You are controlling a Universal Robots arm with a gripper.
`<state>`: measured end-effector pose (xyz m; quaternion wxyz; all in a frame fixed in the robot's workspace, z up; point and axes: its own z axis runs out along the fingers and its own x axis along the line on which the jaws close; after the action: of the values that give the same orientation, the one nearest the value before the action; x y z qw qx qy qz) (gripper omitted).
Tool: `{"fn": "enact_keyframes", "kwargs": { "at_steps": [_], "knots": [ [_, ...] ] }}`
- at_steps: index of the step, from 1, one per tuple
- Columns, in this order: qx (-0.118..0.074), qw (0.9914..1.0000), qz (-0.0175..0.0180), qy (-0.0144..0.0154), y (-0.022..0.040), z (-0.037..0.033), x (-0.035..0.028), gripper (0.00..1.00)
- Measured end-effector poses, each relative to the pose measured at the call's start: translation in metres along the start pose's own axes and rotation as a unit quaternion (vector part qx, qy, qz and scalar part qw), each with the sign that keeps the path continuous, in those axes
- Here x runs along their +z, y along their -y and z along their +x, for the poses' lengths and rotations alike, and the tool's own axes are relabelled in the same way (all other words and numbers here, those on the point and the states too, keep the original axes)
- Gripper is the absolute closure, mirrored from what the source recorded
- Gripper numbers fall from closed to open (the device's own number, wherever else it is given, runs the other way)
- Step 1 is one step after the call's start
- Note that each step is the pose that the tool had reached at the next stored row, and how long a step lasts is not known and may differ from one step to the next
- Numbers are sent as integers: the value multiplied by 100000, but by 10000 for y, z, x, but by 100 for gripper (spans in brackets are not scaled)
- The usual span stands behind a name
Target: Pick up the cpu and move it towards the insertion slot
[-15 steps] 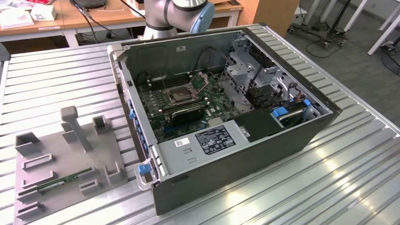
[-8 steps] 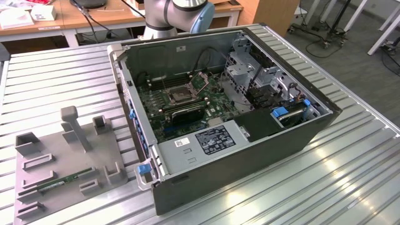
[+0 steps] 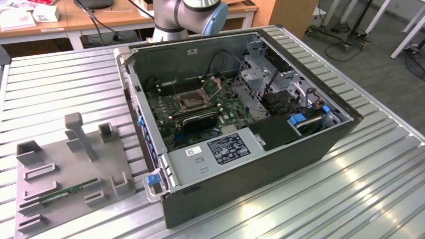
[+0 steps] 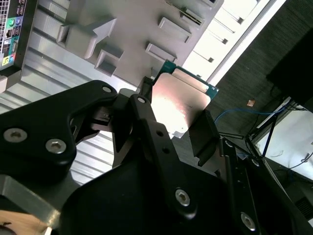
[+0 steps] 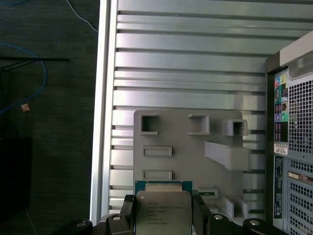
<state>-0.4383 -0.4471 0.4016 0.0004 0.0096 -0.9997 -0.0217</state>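
The cpu [image 5: 164, 208] is a flat square chip with a silver-grey top and a green edge. It is clamped between the two black fingers of my gripper [image 5: 164, 218], which is shut on its opposite sides. In the second wrist view the cpu [image 4: 182, 100] sticks out past the gripper [image 4: 176, 125] and hangs well above the table. The insertion slot [image 3: 192, 101] is the square socket with a silvery frame on the green board inside the open computer case [image 3: 265, 144].
A grey fixture plate [image 3: 73, 169] with upright blocks lies on the ribbed metal table at the exterior view's left, and a green memory stick [image 3: 66, 191] rests in it. The fixture plate [image 5: 186, 147] is far below the held chip, beside the case's rear panel [image 5: 293, 147].
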Motion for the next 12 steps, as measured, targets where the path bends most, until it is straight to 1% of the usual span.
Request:
{"fn": "enact_keyframes", "kwargs": {
  "at_steps": [8,12],
  "knots": [
    [7,100000,-3,6,2,-96,1,45],
    [6,100000,-3,8,2,-133,1,45]
  ]
}}
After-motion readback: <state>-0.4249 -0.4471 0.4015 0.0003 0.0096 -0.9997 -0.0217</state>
